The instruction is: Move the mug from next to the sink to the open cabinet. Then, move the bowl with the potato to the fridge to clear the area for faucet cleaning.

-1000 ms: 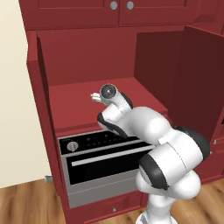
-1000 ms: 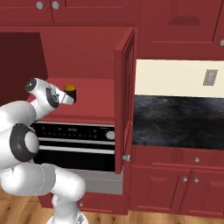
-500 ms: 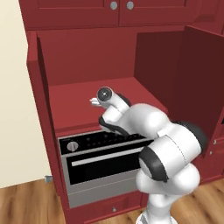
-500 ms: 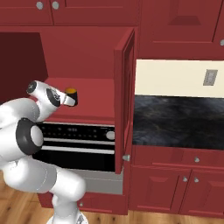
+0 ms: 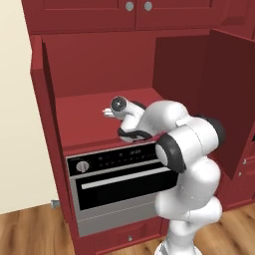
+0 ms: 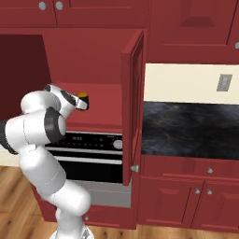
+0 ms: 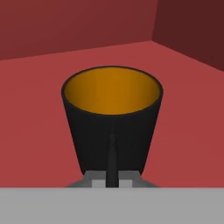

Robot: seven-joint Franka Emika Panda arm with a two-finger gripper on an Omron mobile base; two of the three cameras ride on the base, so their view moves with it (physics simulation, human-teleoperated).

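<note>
One step in hand: the hand (image 7: 112, 177), clamped on the mug (image 7: 112, 118), must release it in the open cabinet (image 5: 99, 114).

You see flat, even rendered lighting, no glare, cabinet recess (image 5: 104, 64) shaded darker at rear, soft low-resolution blur, no edge distortion.

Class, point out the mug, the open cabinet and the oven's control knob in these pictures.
mug (image 7: 111, 127): hand view, on its black outer wall.
open cabinet (image 5: 84, 117): left base view, on the bare red floor of its recess.
oven's control knob (image 5: 83, 166): left base view, on the round dial's face.
</note>
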